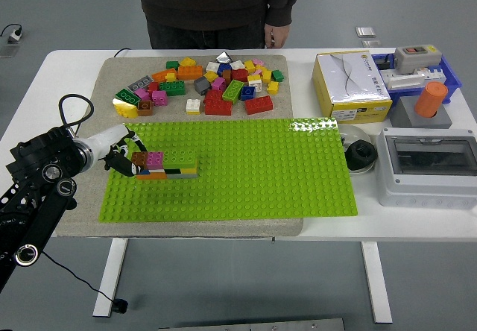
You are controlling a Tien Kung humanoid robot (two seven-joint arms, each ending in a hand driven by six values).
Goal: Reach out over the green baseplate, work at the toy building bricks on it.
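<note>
The green baseplate (246, 168) lies on a grey mat in the middle of the table. A small stack of bricks (170, 164) stands at its left part: lime green on top, with black, grey, orange and blue below, a pink brick (155, 159) and a brown brick (139, 157) at its left end. My left hand (123, 161) reaches in from the left edge and its dark fingers curl around the brown brick at the stack's left end. My right arm does not show.
A pile of loose bricks (212, 86) lies on the mat behind the baseplate. A yellow and white box (350, 85), a black round part (361, 154), a grey electrical box (428, 165) and a blue tray (417, 70) stand at the right. A person (216, 7) stands at the far side.
</note>
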